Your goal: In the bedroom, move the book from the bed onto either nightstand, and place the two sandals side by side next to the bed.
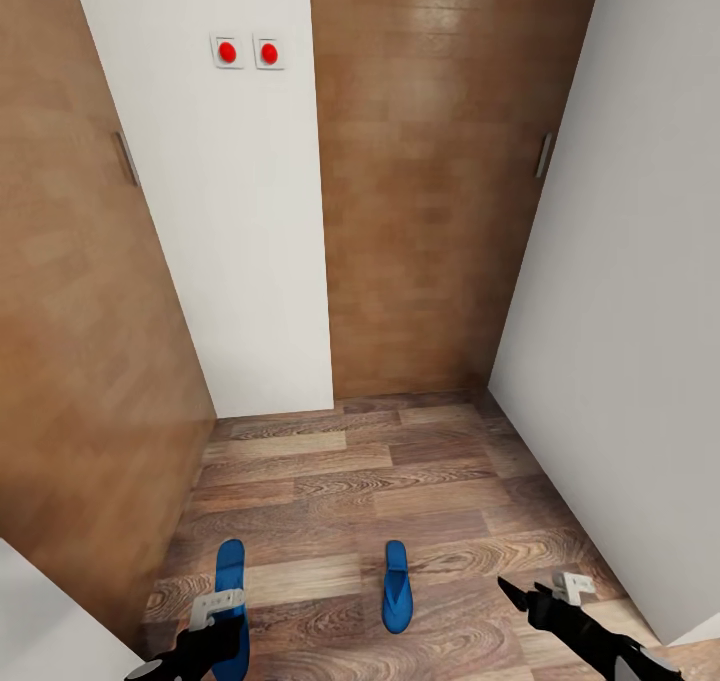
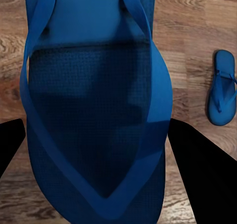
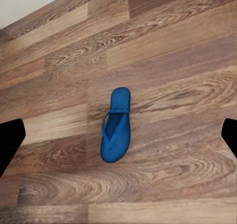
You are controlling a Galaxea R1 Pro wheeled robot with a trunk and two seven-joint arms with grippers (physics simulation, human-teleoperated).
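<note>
Two bright blue sandals lie on the wood-plank floor. The left sandal (image 1: pixel 231 566) sits directly under my left gripper (image 1: pixel 222 629) and looms large in the left wrist view (image 2: pixel 94 110). That gripper (image 2: pixel 96 145) is open, with a black finger (image 2: pixel 202 179) at each side of the sole. The other sandal (image 1: pixel 397 587) lies further right, also seen from the wrists (image 2: pixel 222 88) (image 3: pixel 116 125). My right gripper (image 1: pixel 518 589) hovers open to the right of it, above bare floor (image 3: pixel 123 140). The book, the bed and the nightstand are out of view.
I face a narrow corner of white walls (image 1: pixel 240 241) and brown wooden doors (image 1: pixel 420 181). Two red buttons (image 1: pixel 248 52) sit high on the middle wall. A wooden door panel (image 1: pixel 80 361) stands close on the left and a white wall (image 1: pixel 630 341) on the right.
</note>
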